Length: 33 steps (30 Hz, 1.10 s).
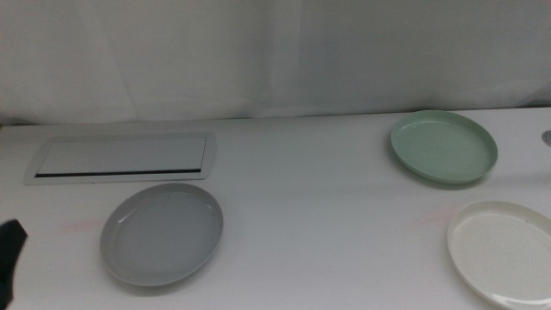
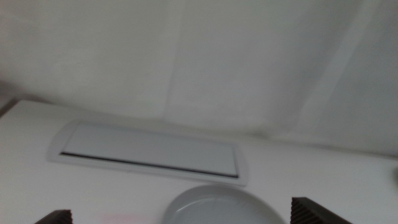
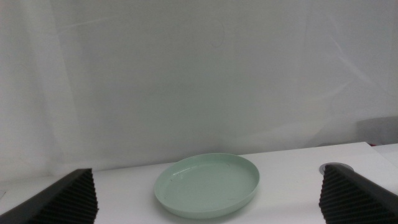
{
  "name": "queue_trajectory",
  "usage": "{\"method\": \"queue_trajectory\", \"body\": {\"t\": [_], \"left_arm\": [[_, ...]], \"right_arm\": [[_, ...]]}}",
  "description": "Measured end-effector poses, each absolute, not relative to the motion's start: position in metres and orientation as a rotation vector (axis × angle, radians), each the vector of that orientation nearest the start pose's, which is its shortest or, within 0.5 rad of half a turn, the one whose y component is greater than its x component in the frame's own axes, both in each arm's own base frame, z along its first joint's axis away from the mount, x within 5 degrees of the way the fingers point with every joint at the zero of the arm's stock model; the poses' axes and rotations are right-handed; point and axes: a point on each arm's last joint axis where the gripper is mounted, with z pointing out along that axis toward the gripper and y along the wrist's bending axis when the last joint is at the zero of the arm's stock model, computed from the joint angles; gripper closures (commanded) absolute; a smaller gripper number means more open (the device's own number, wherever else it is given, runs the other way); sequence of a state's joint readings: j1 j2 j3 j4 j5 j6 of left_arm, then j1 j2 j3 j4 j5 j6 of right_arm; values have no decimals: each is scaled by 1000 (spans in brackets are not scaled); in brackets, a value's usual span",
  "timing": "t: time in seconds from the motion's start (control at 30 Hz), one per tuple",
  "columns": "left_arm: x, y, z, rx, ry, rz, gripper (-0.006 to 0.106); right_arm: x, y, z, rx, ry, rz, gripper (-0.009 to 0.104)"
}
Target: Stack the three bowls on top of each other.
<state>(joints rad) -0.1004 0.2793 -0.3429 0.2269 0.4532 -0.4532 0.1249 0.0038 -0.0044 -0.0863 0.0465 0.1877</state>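
Note:
The grey bowl sits front left on the white table; its far rim also shows in the left wrist view. The pale mint green bowl sits back right, and it also shows in the right wrist view. The speckled off-white bowl sits front right, cut by the picture's edge. My left gripper is open and empty, short of the grey bowl; only a dark part of it shows at the middle view's lower left edge. My right gripper is open and empty, facing the green bowl from a distance, and is outside the middle view.
A flat white rectangular panel with a dark slot lies back left, behind the grey bowl, and also shows in the left wrist view. A small round grey fitting sits at the right edge. A white curtain hangs behind the table.

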Motion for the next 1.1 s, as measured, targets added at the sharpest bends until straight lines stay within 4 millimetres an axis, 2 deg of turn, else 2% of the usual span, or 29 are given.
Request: {"method": "queue_trajectory", "body": {"t": [0.13, 0.23, 0.33, 0.47, 0.6, 0.73, 0.93, 1.1], "left_arm": [[79, 4, 305, -223, 1947, -99, 10], [95, 4, 333, -244, 2029, -67, 10], [114, 3, 344, -254, 2120, -36, 10], [143, 1, 349, -259, 2244, 6, 10], [180, -2, 339, -246, 2369, 46, 10], [212, -6, 319, -238, 2475, 73, 10], [248, -10, 278, -226, 2623, 107, 10], [269, -13, 246, -221, 2710, 122, 10]], "right_arm": [[56, 7, 210, -12, 1532, 180, -1], [56, 7, 210, -12, 1530, 181, -1], [56, 7, 211, -12, 1528, 181, -1], [56, 7, 211, -12, 1528, 181, -1], [56, 7, 211, -12, 1528, 181, -1], [56, 7, 211, -13, 1526, 181, -1], [56, 7, 211, -13, 1520, 182, -1], [56, 7, 211, -11, 1520, 184, -1]]}}
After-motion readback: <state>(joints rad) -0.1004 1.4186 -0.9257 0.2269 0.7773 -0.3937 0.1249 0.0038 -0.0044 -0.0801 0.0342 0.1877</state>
